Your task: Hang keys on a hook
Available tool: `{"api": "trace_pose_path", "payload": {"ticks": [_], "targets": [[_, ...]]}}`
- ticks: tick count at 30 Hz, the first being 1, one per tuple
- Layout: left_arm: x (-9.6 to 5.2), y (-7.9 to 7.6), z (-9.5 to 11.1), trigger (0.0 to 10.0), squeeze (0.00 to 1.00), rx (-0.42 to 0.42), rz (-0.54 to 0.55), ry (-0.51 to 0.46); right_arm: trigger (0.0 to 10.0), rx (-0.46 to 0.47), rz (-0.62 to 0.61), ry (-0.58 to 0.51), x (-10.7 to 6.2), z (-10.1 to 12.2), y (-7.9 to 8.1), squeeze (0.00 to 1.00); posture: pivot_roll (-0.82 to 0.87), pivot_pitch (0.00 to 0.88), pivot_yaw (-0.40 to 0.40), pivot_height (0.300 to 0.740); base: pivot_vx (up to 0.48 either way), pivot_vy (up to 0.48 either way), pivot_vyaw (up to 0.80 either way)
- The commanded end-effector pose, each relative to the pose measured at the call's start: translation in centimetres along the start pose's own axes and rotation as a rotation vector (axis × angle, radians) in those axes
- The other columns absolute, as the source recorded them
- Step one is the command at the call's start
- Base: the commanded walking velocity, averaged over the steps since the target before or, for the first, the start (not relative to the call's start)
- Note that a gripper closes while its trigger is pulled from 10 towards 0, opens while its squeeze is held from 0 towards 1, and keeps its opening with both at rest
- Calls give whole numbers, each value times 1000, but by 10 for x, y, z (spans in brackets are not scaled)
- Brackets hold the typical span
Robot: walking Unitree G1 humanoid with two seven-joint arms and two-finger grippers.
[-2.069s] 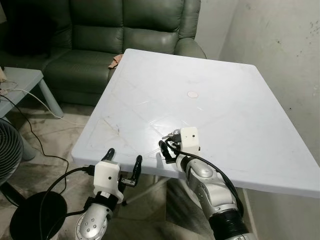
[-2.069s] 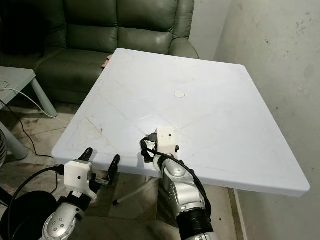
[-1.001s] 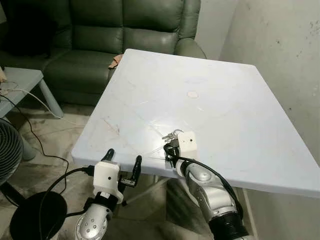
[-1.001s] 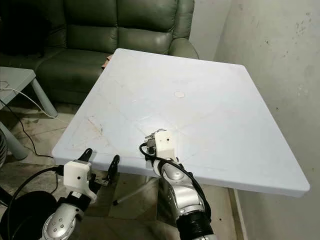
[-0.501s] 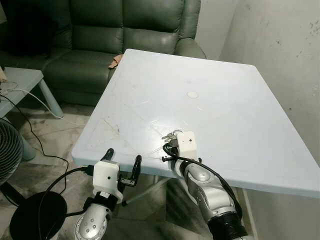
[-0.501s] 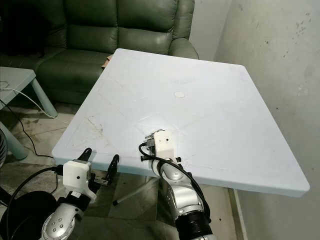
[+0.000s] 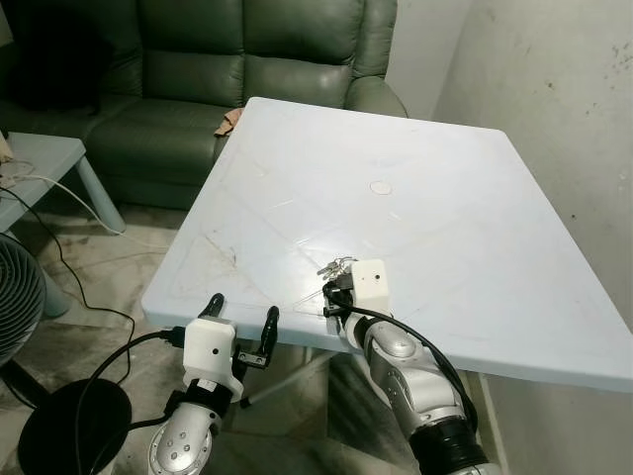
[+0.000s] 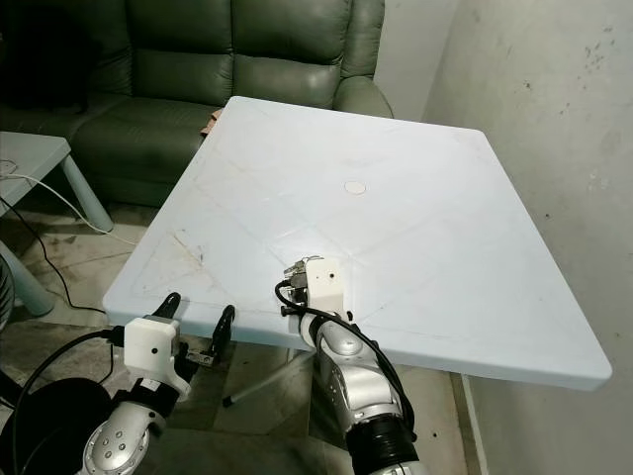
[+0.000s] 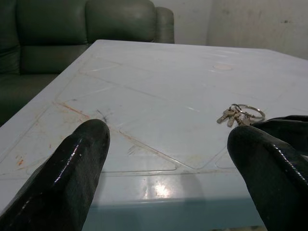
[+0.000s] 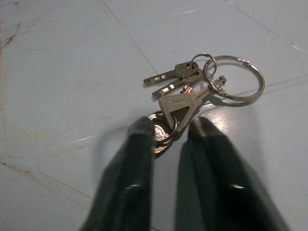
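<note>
A bunch of silver keys (image 10: 192,91) on two rings lies near the front edge of the white table (image 7: 455,198). My right gripper (image 10: 171,132) rests on the table right at the bunch. Its two black fingers (image 10: 139,144) stand close together, not yet gripping the round head of one key. In the left eye view the keys (image 7: 336,265) poke out just beyond the white wrist block. My left gripper (image 7: 244,307) is held open at the table's front edge, a little above the tabletop, with the keys (image 9: 239,114) off to its right.
A dark green sofa (image 7: 247,59) stands behind the table. A grey wall (image 7: 554,89) runs close along the right side. On the left are a low side table (image 7: 40,158), a cable on the floor and a fan (image 7: 15,297).
My right gripper has moved only slightly beside the keys and its fingers have drawn together near a key head. The left arm has not moved.
</note>
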State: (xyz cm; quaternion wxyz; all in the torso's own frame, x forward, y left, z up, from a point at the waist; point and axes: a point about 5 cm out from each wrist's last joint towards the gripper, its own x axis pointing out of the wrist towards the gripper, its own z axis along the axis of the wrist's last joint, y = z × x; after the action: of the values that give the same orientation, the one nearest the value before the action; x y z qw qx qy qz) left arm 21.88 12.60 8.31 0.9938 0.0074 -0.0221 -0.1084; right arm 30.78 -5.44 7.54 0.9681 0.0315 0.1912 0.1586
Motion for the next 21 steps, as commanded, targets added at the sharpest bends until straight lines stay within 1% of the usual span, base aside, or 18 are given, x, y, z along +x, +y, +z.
{"api": "trace_pose_path", "payload": {"ticks": [1, 11, 12, 13, 16, 21], "targets": [[2, -2, 2, 10000, 0, 7, -11, -10, 10000, 3, 2, -33, 1, 8, 0, 1000, 6, 0, -84, 740, 0, 0, 0], [2, -2, 2, 10000, 0, 9, -14, -11, 10000, 13, 8, -49, 2, 11, 0, 1000, 7, 0, -83, 740, 0, 0, 0], [2, -2, 3, 10000, 0, 9, -15, -11, 10000, 0, 14, -46, 2, 12, 3, 886, 9, 0, -83, 740, 0, 0, 0], [2, -2, 3, 10000, 0, 10, -15, -11, 10000, -18, 26, -41, 2, 12, 8, 0, 8, 0, -83, 740, 0, 0, 0], [2, -2, 3, 10000, 0, 10, -13, -10, 10000, -25, 36, -36, 2, 11, 12, 0, 9, 0, -83, 740, 0, 0, 0], [2, -2, 3, 10000, 0, 8, -11, -11, 10000, -8, 47, -24, 4, 10, 16, 0, 7, 0, -82, 740, 0, 0, 0]]}}
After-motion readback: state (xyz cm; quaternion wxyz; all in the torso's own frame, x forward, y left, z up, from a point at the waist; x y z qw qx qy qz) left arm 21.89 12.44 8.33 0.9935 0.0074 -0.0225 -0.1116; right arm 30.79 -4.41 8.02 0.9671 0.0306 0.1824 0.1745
